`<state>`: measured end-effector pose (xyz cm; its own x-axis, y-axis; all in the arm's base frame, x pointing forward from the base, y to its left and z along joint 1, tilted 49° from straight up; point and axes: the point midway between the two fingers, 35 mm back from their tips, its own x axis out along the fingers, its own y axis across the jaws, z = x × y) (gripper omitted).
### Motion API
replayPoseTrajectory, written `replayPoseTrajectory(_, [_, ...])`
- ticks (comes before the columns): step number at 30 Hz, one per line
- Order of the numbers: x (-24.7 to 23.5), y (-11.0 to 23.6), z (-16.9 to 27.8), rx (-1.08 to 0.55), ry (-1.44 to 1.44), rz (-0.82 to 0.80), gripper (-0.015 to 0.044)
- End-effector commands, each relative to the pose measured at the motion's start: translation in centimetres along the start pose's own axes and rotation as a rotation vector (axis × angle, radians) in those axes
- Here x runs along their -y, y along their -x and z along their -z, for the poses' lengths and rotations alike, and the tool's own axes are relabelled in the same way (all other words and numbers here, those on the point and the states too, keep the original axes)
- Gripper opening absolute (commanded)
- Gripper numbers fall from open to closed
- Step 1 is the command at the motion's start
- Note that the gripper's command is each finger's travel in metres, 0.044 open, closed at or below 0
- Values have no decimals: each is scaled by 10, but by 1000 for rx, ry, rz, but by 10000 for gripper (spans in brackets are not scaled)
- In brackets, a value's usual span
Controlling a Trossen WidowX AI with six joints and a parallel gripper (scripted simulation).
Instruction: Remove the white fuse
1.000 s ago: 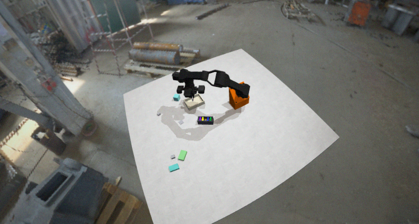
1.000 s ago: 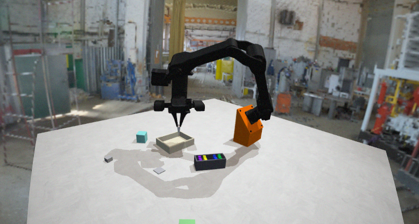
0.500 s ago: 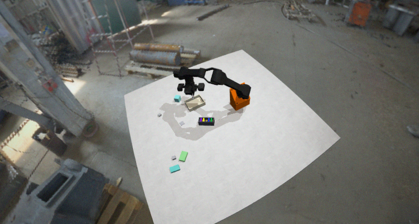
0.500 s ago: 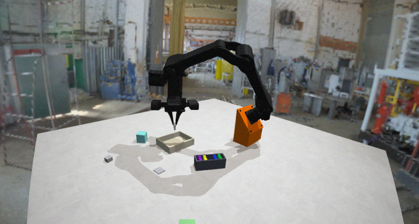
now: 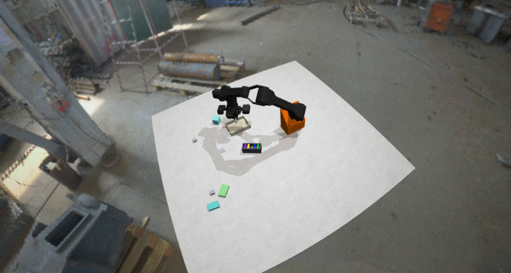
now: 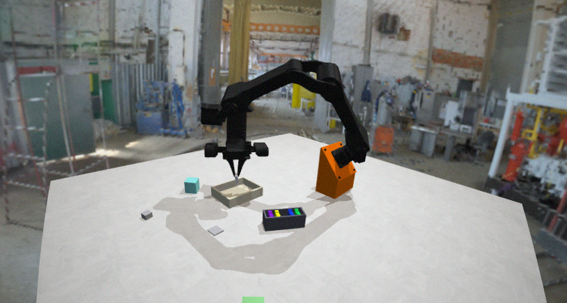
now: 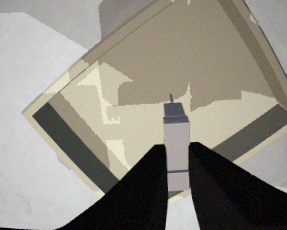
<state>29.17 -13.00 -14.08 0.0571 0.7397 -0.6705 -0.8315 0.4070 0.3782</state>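
White fuse (image 7: 175, 144) was clamped between the two black fingers of the gripper (image 6: 237, 173), hanging upright with its thin prong pointing down. Gripper was clenched on the fuse body; the lower part of the fuse stuck out below the fingertips.

Position: fuse hung over the tray (image 6: 228, 197), above the tray floor and inside the outline of the rim in the wrist view. Exterior view showed the fuse tip near rim level; whether it touched the floor of the tray could not be told. Tray was a shallow, open, beige box sitting on the white surface (image 6: 397, 237), its floor partly in the arm's shadow.

Arm (image 6: 301, 76) arched up from the orange base (image 6: 335, 172) and came down vertically over the tray.

Fuse block (image 6: 284, 218) sat on the surface well apart from the gripper, nearer the exterior camera and right of the tray in that view. Coloured fuses showed in its top: purple, yellow, blue, green.

Other items on the surface: teal cube (image 6: 192, 185) just beside the tray, three small grey pieces (image 6: 146, 215) and (image 6: 215, 230), a green block (image 5: 223, 190) and a teal block (image 5: 213, 205) far from the tray.
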Motion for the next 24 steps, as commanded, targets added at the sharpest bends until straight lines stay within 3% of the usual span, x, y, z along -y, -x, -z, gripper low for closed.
replayPoseTrajectory(1, [-1,-7,0,4,-5,-3,0])
replayPoseTrajectory(6, [-1,-13,0,4,-5,-3,0])
replayPoseTrajectory(18, [-1,-9,0,1,0,-2,315])
replayPoseTrajectory(24, [-1,28,0,2,-5,-2,330])
